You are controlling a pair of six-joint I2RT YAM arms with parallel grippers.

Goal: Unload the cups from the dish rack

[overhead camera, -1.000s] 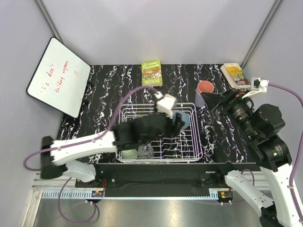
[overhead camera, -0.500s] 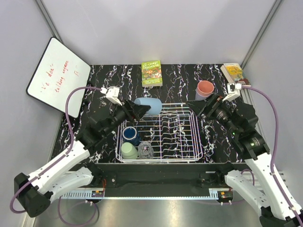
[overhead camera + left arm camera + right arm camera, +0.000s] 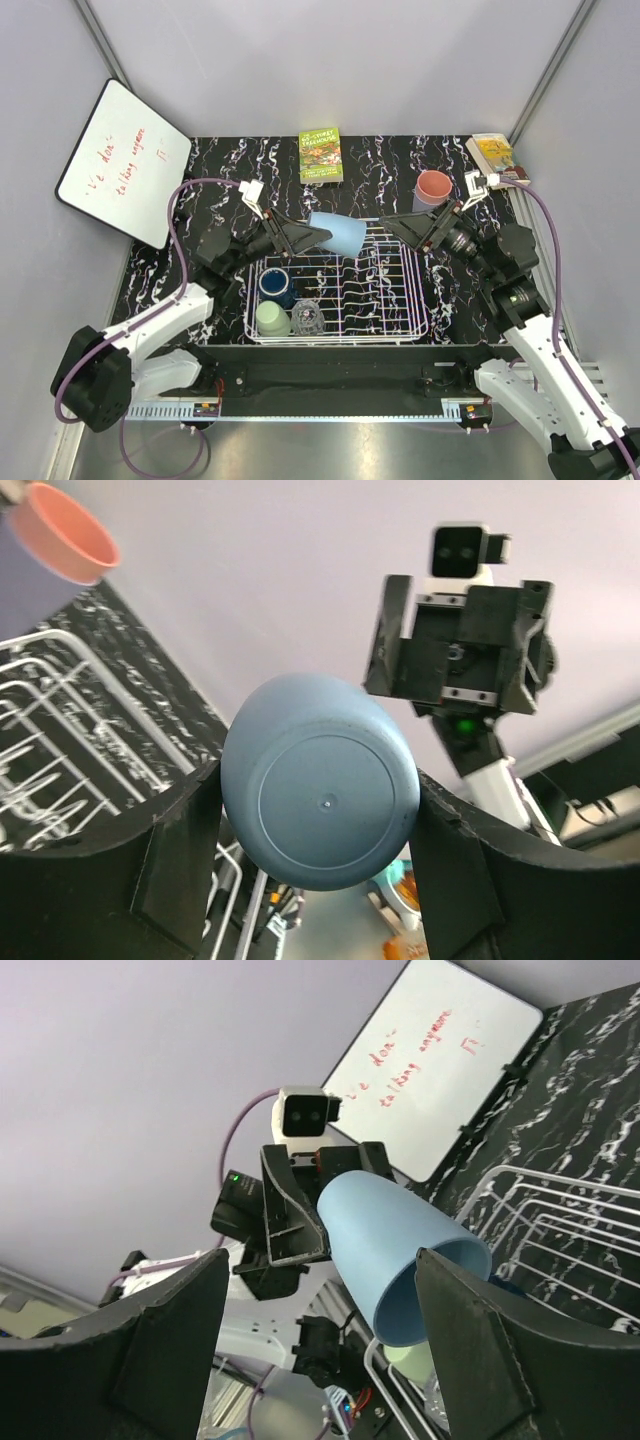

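My left gripper [image 3: 312, 236] is shut on the base end of the light blue cup [image 3: 340, 234] and holds it on its side above the white wire dish rack [image 3: 400, 300]. In the left wrist view the cup's bottom [image 3: 320, 795] fills the gap between my fingers [image 3: 180, 865]. My right gripper [image 3: 400, 226] is open, just right of the cup's mouth [image 3: 400, 1250] and facing it, apart from it. The dark blue cup [image 3: 275, 284], the pale green cup [image 3: 272, 319] and the clear glass [image 3: 307, 318] stand in the rack's left end. The salmon pink cup [image 3: 433, 186] stands behind the rack, apparently on a lavender cup [image 3: 20, 590].
A whiteboard [image 3: 125, 160] leans at the back left. A green book [image 3: 321, 155] lies at the back middle, and another book [image 3: 495, 155] at the back right corner. Grey walls close in the black marbled table [image 3: 220, 180].
My left gripper has turned the light blue cup above the rack. My right gripper has swung left towards the cup's mouth.
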